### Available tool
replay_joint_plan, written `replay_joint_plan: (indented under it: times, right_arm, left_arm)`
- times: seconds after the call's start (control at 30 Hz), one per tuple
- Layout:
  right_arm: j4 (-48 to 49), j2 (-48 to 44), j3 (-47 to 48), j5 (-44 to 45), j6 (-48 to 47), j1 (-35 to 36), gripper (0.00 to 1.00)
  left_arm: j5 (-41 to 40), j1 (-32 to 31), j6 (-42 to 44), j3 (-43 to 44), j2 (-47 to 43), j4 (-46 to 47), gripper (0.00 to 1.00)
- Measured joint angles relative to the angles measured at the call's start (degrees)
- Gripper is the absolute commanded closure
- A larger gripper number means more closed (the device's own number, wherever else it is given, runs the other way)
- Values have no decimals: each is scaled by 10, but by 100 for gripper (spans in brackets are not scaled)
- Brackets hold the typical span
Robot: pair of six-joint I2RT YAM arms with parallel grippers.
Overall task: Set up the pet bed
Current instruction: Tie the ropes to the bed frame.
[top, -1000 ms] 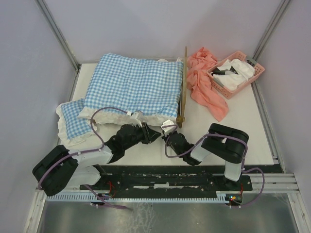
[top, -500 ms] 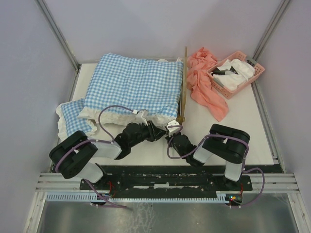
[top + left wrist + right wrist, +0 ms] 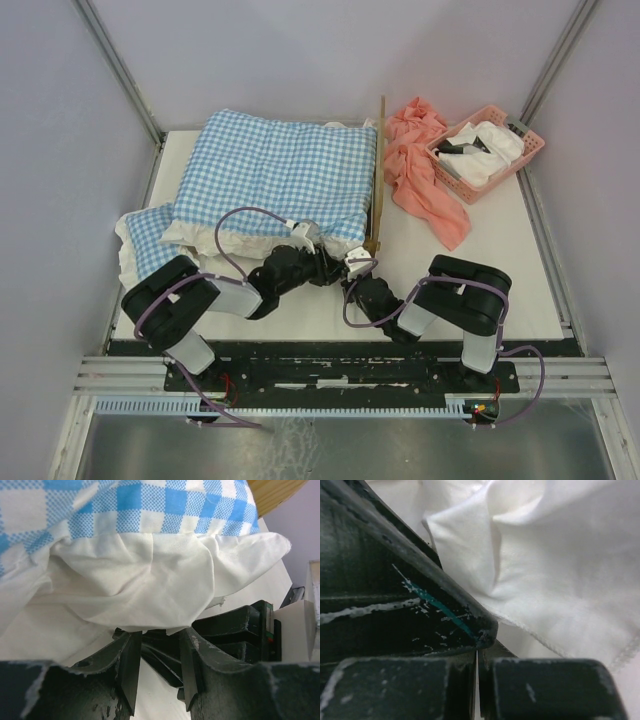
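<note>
Left pincer (image 3: 159, 655) has slid rightward, reaching the cushion frill (image 3: 150, 580).

Your L gripper (image 3: 160, 667) low, near-centre, jaws partly apart; L arm (image 3: 225, 297) stretched right. Your R gripper (image 3: 477, 680) pinched tight, just beside L; R arm (image 3: 440, 300) folded left.

High rear overview; two wrist close-ups, shared white frill (image 3: 150, 575)

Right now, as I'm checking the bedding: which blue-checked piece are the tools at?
The large blue-checked cushion in the middle; the left tool and right tool meet at its white frill. The small checked pillow lies at the left, away from both.
</note>
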Motion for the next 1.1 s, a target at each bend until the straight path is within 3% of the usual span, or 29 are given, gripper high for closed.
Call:
replay_joint_plan:
  times: [0.3,0.53,0.67,0.8,0.93,1.1]
  right_arm:
    - [2,0,-2,-4,7,0,98]
    - [5,7,-2,-5,11,0,98]
    - [-5,2,-2,5,19,-3,98]
    - [-17,-14,-11,14,26,-10,98]
    - [-31,-32,-19,17,28,-16,98]
    - [-41,-52,-21,15,29,-17,98]
  left_arm:
    - [-11,0,26,18,31,0,54]
    - [-12,0,27,22,45,2,84]
    - [-31,-1,28,17,-12,-75,97]
    - [-66,0,34,14,-101,-162,97]
    - [-89,5,38,14,-127,-213,97]
    - [-29,18,56,-4,-112,-197,67]
